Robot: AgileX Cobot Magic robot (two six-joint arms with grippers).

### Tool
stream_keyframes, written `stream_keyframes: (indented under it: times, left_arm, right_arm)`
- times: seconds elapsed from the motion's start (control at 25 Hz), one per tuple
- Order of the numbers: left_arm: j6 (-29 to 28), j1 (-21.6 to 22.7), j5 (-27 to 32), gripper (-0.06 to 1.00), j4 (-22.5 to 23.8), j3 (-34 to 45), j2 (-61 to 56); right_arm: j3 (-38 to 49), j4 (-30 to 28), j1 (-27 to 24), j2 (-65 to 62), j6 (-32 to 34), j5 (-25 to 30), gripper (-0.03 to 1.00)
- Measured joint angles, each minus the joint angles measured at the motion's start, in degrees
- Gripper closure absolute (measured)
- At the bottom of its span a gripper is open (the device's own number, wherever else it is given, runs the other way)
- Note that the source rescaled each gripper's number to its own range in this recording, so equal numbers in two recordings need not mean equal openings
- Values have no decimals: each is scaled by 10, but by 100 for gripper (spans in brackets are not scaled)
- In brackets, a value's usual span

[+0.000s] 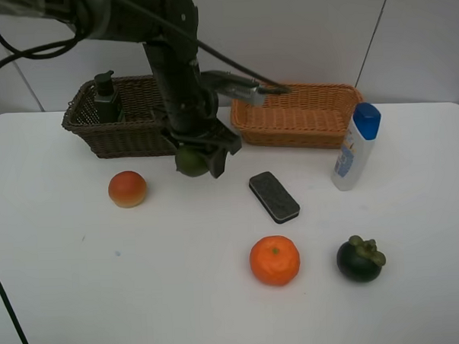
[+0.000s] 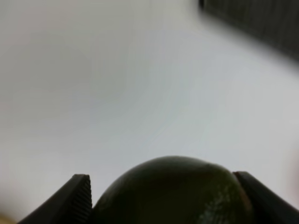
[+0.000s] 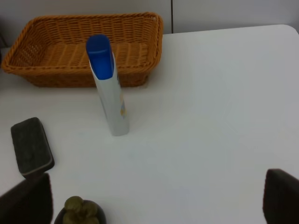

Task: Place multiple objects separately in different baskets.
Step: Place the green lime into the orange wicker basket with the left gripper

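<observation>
My left gripper (image 1: 194, 161) points down just in front of the dark brown basket (image 1: 129, 140), shut on the green fruit (image 1: 189, 163). The left wrist view shows that fruit (image 2: 170, 193) filling the gap between both fingers (image 2: 74, 198). The dark green pump bottle (image 1: 106, 97) stands inside the dark basket. The light orange basket (image 1: 296, 127) is empty. On the table lie the red-orange fruit (image 1: 127, 189), black eraser (image 1: 274, 196), orange (image 1: 274, 260) and dark fruit (image 1: 360, 258). The white bottle with the blue cap (image 1: 356, 147) stands upright. My right gripper (image 3: 154, 200) is open, empty.
In the right wrist view the white bottle (image 3: 108, 84) stands in front of the orange basket (image 3: 79, 56), with the eraser (image 3: 31, 146) and dark fruit (image 3: 80, 212) nearer the gripper. The left arm (image 1: 171, 60) rises over the dark basket's right end.
</observation>
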Motion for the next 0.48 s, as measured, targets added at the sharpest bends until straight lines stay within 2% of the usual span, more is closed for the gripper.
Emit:
stream_keyframes:
  times: [0.08,0.24,0.48]
  left_arm:
    - [-22,0,-11,27,-6,-70,11]
    - [-30,0,-63,27,-10,-193,70]
    - [-32,0,-229,27,-7,-286,174]
  right_arm:
    - [0,0,0,0,0,0,-3]
    - [0,0,0,0,0,0,-3]
    - [0,0,0,0,0,0,-3]
